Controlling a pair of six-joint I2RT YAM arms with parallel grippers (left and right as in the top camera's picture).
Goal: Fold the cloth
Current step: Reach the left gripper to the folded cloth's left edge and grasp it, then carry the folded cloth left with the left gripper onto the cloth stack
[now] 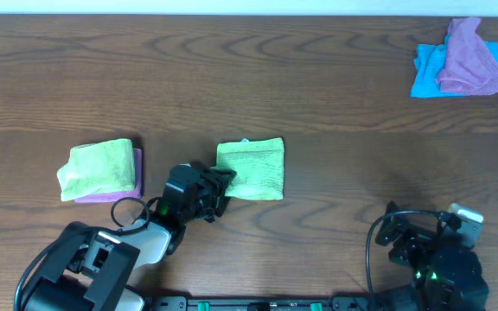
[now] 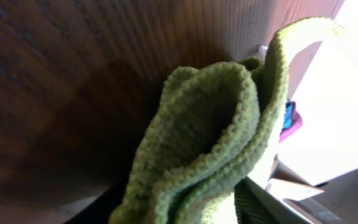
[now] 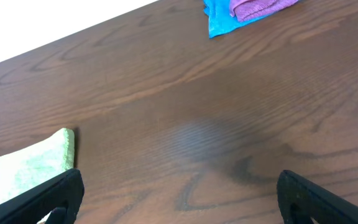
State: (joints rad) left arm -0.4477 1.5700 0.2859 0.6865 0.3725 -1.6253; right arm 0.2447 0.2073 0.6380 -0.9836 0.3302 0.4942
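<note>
Surface: dark brown wood-grain table [image 1: 318,95], bare over most of its middle. A white strip runs beyond its far edge. The right wrist view shows the same white beyond the edge, with no detail.

Other items: a second lime-green cloth [image 1: 98,168] lies folded at the left on top of a purple cloth [image 1: 135,173], which shows only along its right and lower edges. At the far right corner, a crumpled purple cloth [image 1: 472,56] sits on a blue cloth [image 1: 424,73]. Both piles are well apart from the work area.

The cloth [image 1: 253,170] is near the table's centre, folded into a compact rectangle and lying flat. Its small white tag [image 1: 245,141] is at the far edge.

Left arm: it reaches in from the near left. The left gripper [image 1: 221,183] is at the cloth's near-left corner. In the left wrist view the hemmed edges [image 2: 229,124] stand bunched up off the table, filling the middle of the frame and hiding the fingertips. It is still closing on those layers.

Right arm: tucked back at the near right, clear of everything. The right gripper [image 3: 179,183] is spread wide, with one dark finger at each lower corner of its wrist view and bare wood between them. It holds nothing.
</note>
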